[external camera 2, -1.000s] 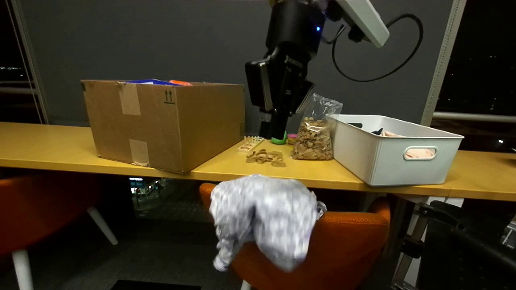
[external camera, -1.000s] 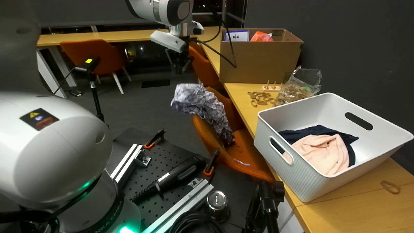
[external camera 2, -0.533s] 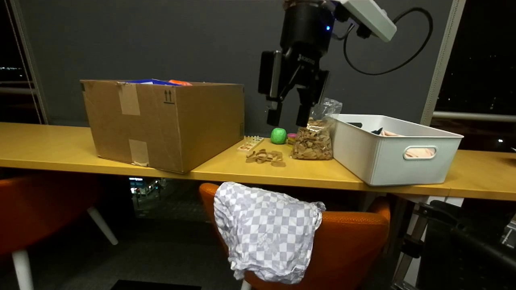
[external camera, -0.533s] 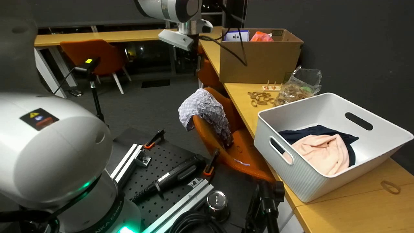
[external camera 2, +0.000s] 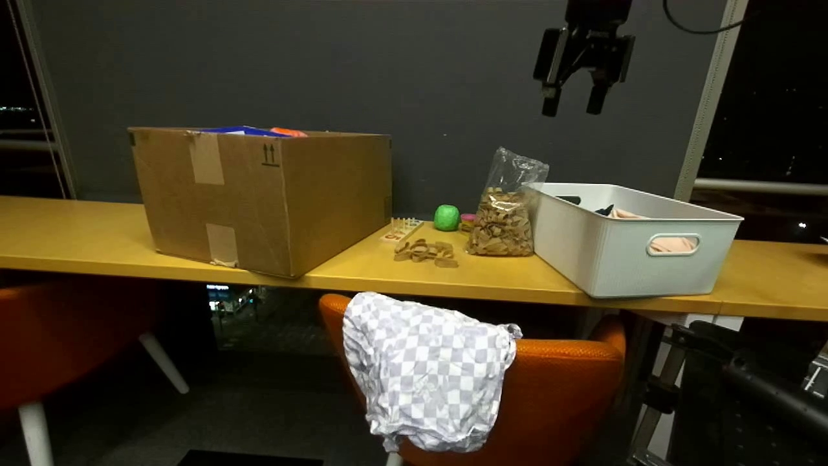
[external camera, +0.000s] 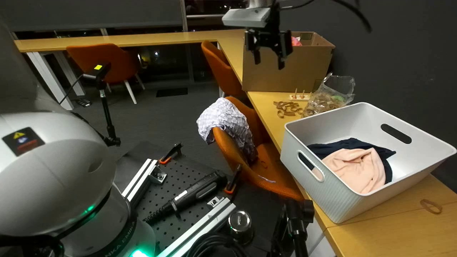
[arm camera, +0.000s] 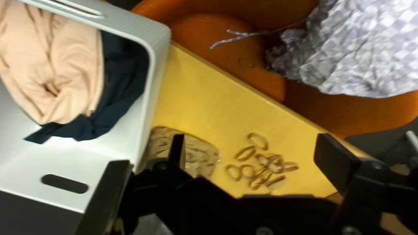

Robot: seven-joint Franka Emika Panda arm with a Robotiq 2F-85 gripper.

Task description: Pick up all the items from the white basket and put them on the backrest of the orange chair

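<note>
The gripper (external camera 2: 573, 107) hangs high above the table (external camera 2: 479, 273), its jaws standing wide apart. Well below it, the checked white-and-lilac cloth (external camera 2: 433, 375) drapes over the backrest (external camera 2: 563, 395) of the orange chair (external camera: 273, 162). In the wrist view, the white basket (arm camera: 78, 156) lies left of the gripper's tips, the peach cloth (arm camera: 55, 65) inside it, partly covering the navy cloth (arm camera: 122, 75).

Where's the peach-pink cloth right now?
On the right in an exterior view, the peach-pink cloth lies inside the white basket, on top of the dark navy cloth.
</note>
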